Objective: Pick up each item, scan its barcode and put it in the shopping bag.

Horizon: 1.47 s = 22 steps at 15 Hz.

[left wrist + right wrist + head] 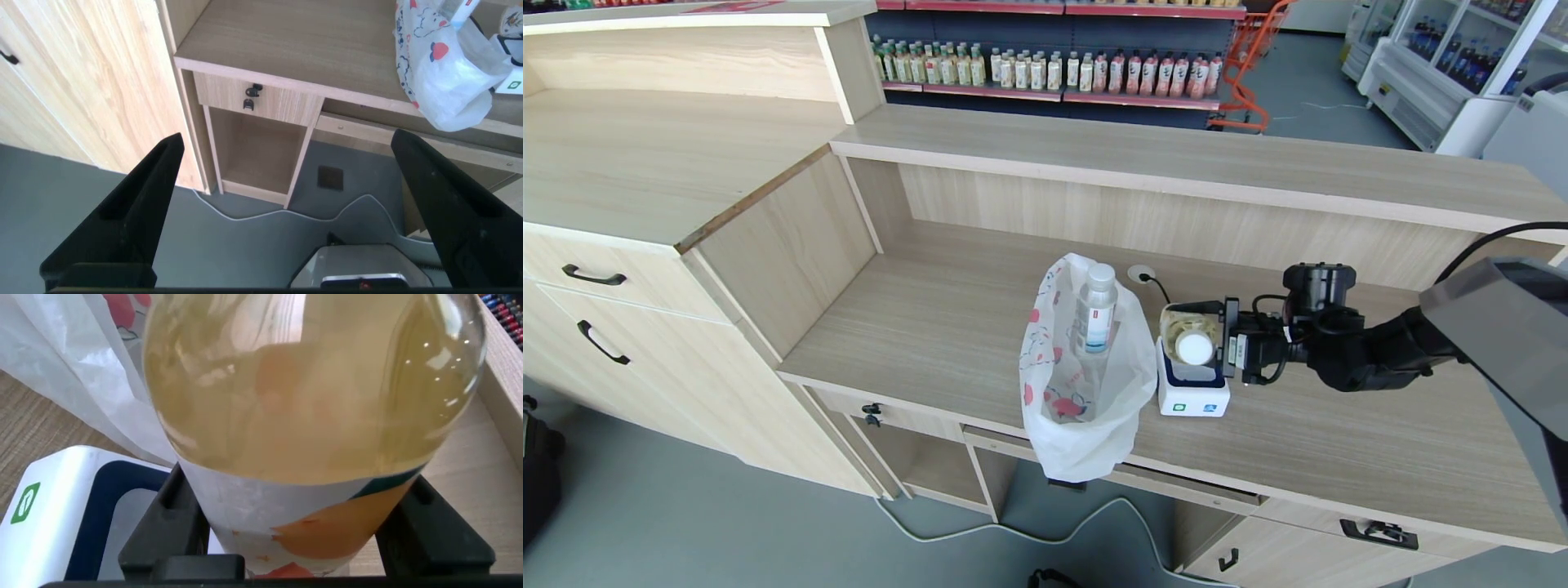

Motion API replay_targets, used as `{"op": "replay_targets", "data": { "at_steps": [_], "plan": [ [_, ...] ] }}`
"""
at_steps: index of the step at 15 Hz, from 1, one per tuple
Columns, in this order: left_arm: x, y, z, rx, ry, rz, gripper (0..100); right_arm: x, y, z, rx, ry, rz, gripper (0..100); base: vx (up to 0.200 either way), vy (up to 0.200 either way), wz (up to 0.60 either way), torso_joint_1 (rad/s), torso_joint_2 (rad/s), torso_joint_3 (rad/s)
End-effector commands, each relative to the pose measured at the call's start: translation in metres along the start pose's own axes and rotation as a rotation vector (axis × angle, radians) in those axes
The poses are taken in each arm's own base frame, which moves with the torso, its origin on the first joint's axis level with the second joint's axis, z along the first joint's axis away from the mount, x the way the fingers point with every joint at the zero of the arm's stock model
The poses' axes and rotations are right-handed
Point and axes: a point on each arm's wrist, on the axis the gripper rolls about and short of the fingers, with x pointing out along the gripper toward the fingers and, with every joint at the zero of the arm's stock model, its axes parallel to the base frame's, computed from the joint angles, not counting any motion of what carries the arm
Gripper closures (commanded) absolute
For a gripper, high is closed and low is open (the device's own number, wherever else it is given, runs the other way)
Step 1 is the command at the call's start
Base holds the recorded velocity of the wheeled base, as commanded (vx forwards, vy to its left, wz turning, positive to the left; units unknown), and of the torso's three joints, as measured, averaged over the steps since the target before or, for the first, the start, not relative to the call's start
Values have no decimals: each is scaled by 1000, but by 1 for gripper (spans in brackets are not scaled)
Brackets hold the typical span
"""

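One bottle (1181,328), cap tilted up toward robot, clamped in right hand (1217,347) over scanner (1192,402).

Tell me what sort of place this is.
Most likely a convenience store checkout: shelves of drinks and fridges stand behind the counter, where the right hand holds a bottle over a scanner beside a bag.

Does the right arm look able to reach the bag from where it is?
Probably yes. The right gripper, holding a bottle over the scanner, is right beside the bag, whose mouth stands open with nothing between.
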Motion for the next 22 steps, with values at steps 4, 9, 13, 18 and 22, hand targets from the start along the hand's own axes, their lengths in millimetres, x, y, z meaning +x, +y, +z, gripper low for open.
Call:
{"op": "replay_targets", "data": {
  "at_steps": [4, 9, 13, 18, 22],
  "plan": [
    [0, 0, 0, 0, 0, 0, 0, -9, -12, 15, -10, 5, -6, 100, 0, 0, 0, 0, 0, 0],
    [0, 0, 0, 0, 0, 0, 0, -23, -5, 18, -9, 39, 2, 100, 0, 0, 0, 0, 0, 0],
    [0, 0, 0, 0, 0, 0, 0, -23, -4, 18, -8, 47, 2, 100, 0, 0, 0, 0, 0, 0],
    [0, 0, 0, 0, 0, 0, 0, -24, -12, 23, -9, 47, -5, 100, 0, 0, 0, 0, 0, 0],
    [0, 0, 0, 0, 0, 0, 0, -67, -64, 89, 117, 75, -80, 100, 0, 0, 0, 0, 0, 0]
  ]
}}
